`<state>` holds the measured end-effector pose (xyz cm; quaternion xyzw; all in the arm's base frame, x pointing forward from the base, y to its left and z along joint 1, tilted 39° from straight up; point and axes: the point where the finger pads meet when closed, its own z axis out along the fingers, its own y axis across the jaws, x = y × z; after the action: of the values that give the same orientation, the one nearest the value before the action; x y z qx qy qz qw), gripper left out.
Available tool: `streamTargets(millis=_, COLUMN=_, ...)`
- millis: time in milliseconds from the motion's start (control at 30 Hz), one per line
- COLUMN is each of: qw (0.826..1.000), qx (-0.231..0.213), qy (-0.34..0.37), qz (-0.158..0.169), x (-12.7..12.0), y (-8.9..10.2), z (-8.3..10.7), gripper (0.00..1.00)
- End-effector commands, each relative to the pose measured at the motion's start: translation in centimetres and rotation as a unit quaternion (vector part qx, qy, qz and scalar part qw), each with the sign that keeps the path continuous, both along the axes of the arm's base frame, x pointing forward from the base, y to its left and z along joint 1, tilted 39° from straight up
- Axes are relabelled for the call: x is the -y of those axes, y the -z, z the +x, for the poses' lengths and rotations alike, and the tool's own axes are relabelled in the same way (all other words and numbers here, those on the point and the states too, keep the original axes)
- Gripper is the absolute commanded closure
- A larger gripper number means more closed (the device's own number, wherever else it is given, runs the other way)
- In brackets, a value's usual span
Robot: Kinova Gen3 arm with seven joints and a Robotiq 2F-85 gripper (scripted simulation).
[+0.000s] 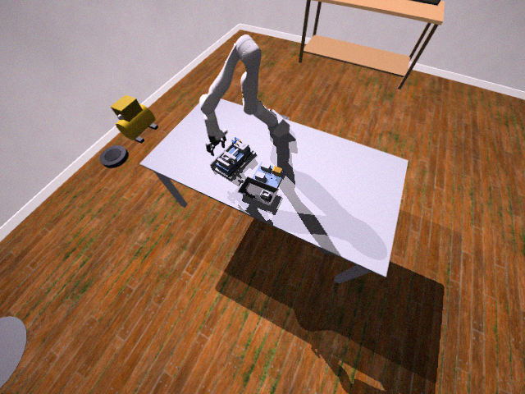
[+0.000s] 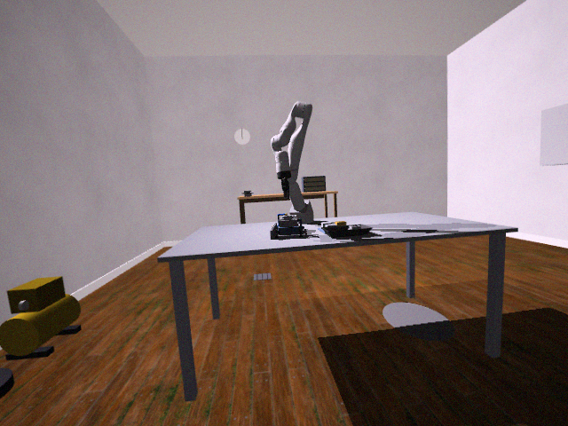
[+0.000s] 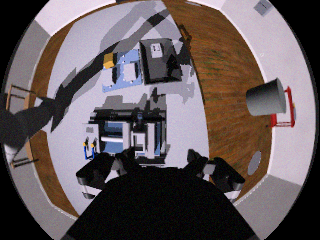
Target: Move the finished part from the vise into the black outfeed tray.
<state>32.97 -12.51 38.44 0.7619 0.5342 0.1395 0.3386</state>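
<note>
The vise stands on the white table, left of centre, with the pale finished part clamped in it. In the wrist view the vise lies just ahead of the fingers, with the part in its jaws. My gripper is open and empty, hanging well above the table just left of the vise; it also shows in the exterior view and in the wrist view. The black outfeed tray lies right of the vise with one pocketed block inside.
A blue tray with a yellow block and two white blocks sits behind the black tray. The arm's base stands at the table's far edge. A yellow machine and a wooden shelf stand on the floor.
</note>
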Motion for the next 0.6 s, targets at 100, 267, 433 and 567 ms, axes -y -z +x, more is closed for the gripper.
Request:
streamTargets(millis=100, qw=1.000, qx=0.000, qy=0.001, qz=-0.001, x=0.0, y=0.0, z=0.0, gripper=0.00)
streamTargets(millis=267, qw=1.000, qx=-0.009, qy=0.004, qz=-0.004, x=0.0, y=0.7, z=-0.5, gripper=0.00)
streamTargets(millis=433, qw=1.000, qx=-0.018, qy=0.006, qz=-0.007, x=0.0, y=1.4, z=-1.0, gripper=0.00)
streamTargets(millis=567, qw=1.000, qx=-0.025, qy=0.009, qz=-0.009, x=0.0, y=2.0, z=-1.4, gripper=0.00)
